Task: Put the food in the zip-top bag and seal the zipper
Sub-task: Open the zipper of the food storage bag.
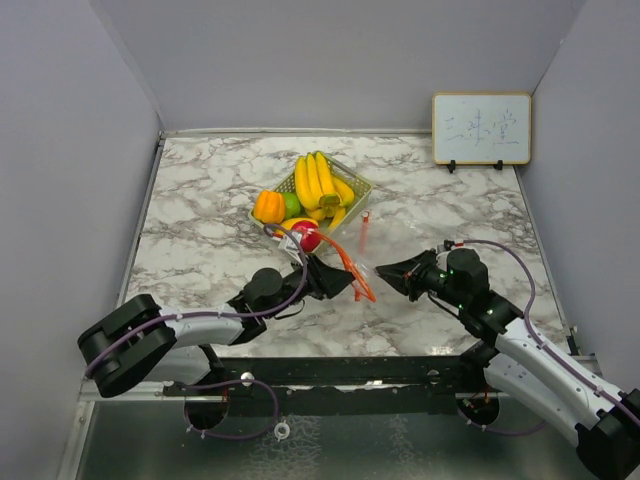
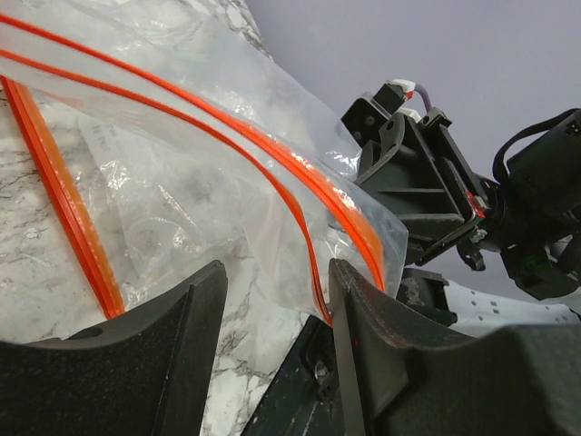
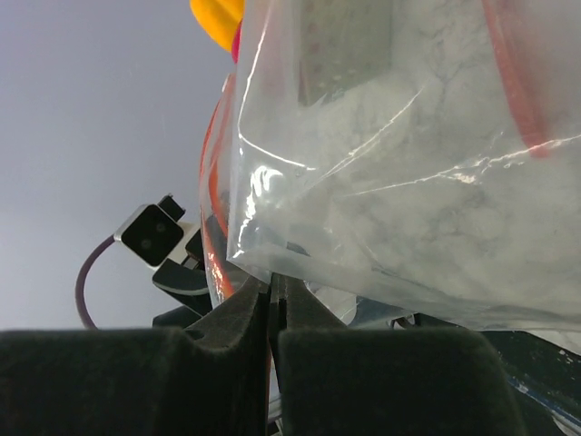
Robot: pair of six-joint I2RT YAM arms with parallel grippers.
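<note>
The clear zip-top bag [image 1: 358, 277] with its orange zipper hangs between my two grippers above the near table. My right gripper [image 3: 272, 289] is shut on an upper edge of the bag [image 3: 390, 182]. My left gripper [image 2: 277, 295] is open at the bag's mouth, and the orange zipper [image 2: 309, 232] brushes the tip of its right finger [image 2: 363, 318]. The food sits in and around a pale green basket [image 1: 358, 183]: yellow bananas [image 1: 316, 182], an orange fruit [image 1: 268, 207], a green lime [image 1: 291, 204] and a red apple [image 1: 306, 236] just behind the left gripper [image 1: 338, 280]. No food shows inside the bag.
A small whiteboard [image 1: 481, 128] stands at the back right. Grey walls close in the marble table [image 1: 200, 210] on three sides. The right gripper [image 1: 392, 270] faces the left one a short way apart, and its body [image 2: 427, 173] shows at the right side of the left wrist view.
</note>
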